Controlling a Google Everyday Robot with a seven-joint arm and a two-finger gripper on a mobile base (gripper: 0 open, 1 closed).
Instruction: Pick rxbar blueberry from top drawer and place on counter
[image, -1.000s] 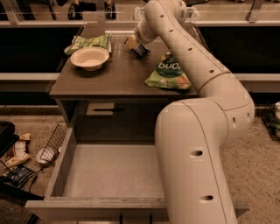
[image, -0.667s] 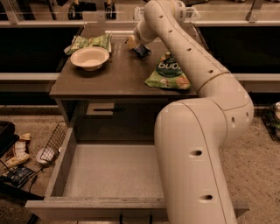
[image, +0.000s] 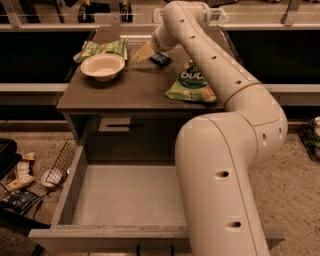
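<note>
Camera view: pincer (image: 143, 52) beside rxbar blueberry (image: 161, 59), lying slantwise on counter (image: 130, 87).

Off-task items.
Cream bowl (image: 102, 66) at left edge of counter (image: 135, 92), green wrinkled packet (image: 102, 48) behind it; green chip bag (image: 192, 82) near right edge; wire basket (image: 62, 162) on floor; gripper (image: 141, 54) near back edge.

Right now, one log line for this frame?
gripper: over counter rear, beside rxbar blueberry | rxbar blueberry: lying on counter | top drawer: open
</note>
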